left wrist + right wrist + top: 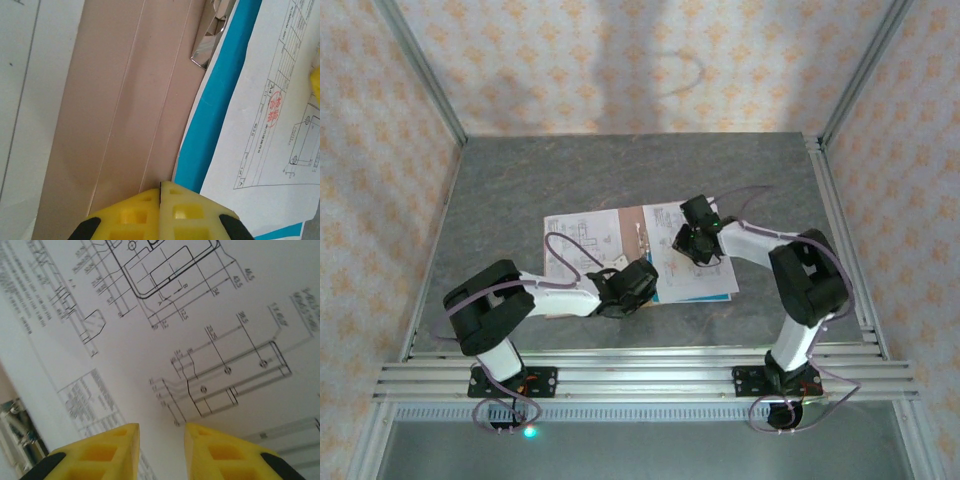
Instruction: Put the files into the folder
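Note:
The pinkish-brown folder (638, 232) lies open on the table, and its creased spine (125, 100) runs up the left wrist view. A white printed sheet (582, 245) lies on its left half. On the right half lie more files: white drawings (692, 272) over a teal-blue sheet (220, 100). My left gripper (161, 184) is shut just above the spine, near the folder's front edge (638, 275). My right gripper (161, 432) stands open over the top drawing (200, 340), with nothing between its fingers (688, 243).
The folder's metal clip (207, 47) sits at the spine, its edge also in the right wrist view (15, 425). Grey table (520, 190) surrounds the folder. Aluminium rails (830, 220) run along the right side and the front edge.

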You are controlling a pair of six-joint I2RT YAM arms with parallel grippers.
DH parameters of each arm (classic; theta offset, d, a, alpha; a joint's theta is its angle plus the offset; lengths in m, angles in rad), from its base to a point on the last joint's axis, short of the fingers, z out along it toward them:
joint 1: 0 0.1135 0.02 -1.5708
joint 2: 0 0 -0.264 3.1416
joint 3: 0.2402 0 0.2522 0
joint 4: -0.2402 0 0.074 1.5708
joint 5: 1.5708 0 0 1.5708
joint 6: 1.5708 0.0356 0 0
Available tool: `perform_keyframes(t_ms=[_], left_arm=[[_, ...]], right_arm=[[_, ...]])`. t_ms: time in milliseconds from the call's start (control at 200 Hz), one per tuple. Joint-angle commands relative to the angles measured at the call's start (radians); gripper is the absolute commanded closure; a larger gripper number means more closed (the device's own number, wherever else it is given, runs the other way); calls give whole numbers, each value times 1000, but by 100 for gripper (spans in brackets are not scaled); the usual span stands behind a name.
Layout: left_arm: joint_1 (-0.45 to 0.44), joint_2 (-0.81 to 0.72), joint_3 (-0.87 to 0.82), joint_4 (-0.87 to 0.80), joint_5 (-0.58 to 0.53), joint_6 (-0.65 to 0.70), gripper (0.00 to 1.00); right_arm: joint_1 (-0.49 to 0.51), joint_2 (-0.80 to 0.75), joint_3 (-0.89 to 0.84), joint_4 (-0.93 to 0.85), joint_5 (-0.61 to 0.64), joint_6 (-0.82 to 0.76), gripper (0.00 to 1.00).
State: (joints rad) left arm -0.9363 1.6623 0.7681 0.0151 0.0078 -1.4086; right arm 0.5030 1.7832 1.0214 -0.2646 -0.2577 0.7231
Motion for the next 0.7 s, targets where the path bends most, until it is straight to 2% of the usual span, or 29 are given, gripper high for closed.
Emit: perform_keyframes(t_ms=[0,320,530,696], left_arm=[[-8,-58,-6,-42,-23,14,100],[-7,-61,-46,-37,-36,5,100],[-4,-118,-6,-150,-86,45,100],[-3,-124,36,-194,-95,64,100]], right_arm=[[0,50,35,-12,-9,-15,71],[40,63,33,9,-18,10,71],[41,-46,-1,-2,29,19,71],[-1,-109,35,-36,27,-14,63]])
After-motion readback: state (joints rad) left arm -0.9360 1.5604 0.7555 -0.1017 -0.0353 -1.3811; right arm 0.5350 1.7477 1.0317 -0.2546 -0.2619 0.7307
